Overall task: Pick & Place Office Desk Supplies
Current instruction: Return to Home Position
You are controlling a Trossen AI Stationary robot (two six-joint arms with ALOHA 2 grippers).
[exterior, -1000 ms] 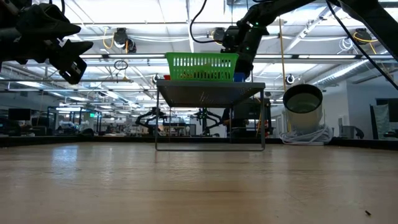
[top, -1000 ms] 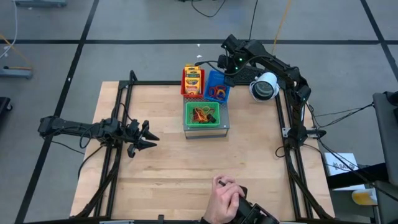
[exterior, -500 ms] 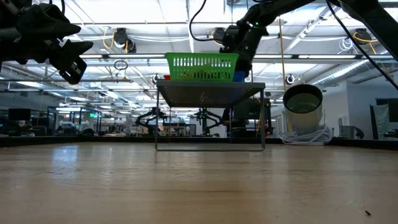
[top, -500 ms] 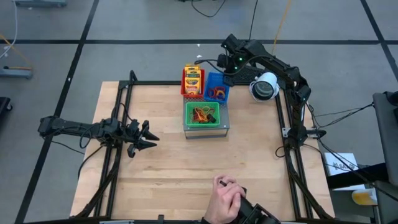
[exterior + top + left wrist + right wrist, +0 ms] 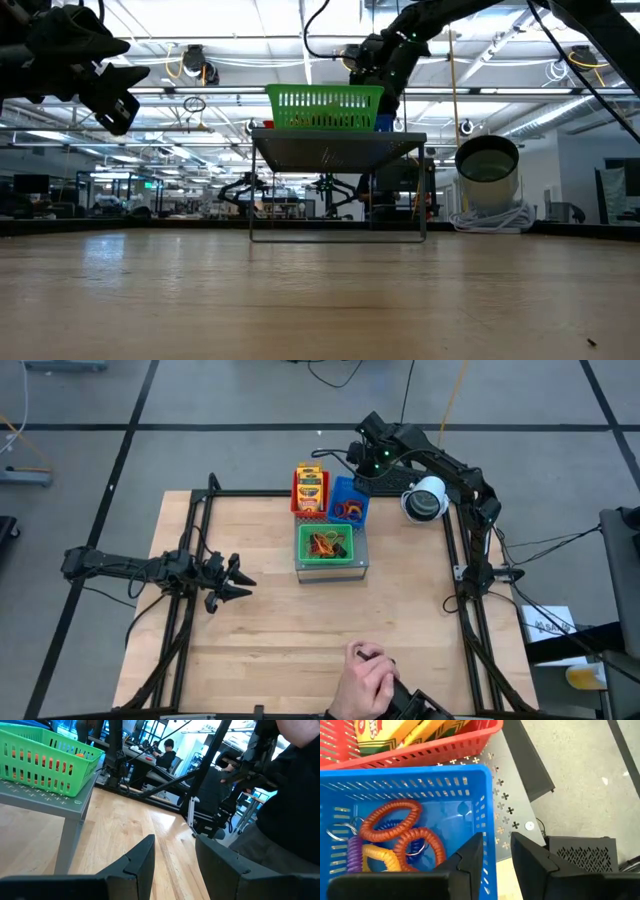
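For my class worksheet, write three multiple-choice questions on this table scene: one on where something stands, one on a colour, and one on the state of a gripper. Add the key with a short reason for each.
1. Where does the green bin stand?
A. on the floor
B. on the grey shelf
C. on a chair

2. What colour is the bin that holds the crayon boxes?
A. blue
B. green
C. red

3. How are the left gripper's fingers?
A. open, holding nothing
B. shut on a pen
C. shut on a bin

Key:
1 B, the low view shows it sitting on the shelf top.
2 C, the yellow-and-green boxes lie in the red bin.
3 A, its wrist view shows a clear gap between the fingers.
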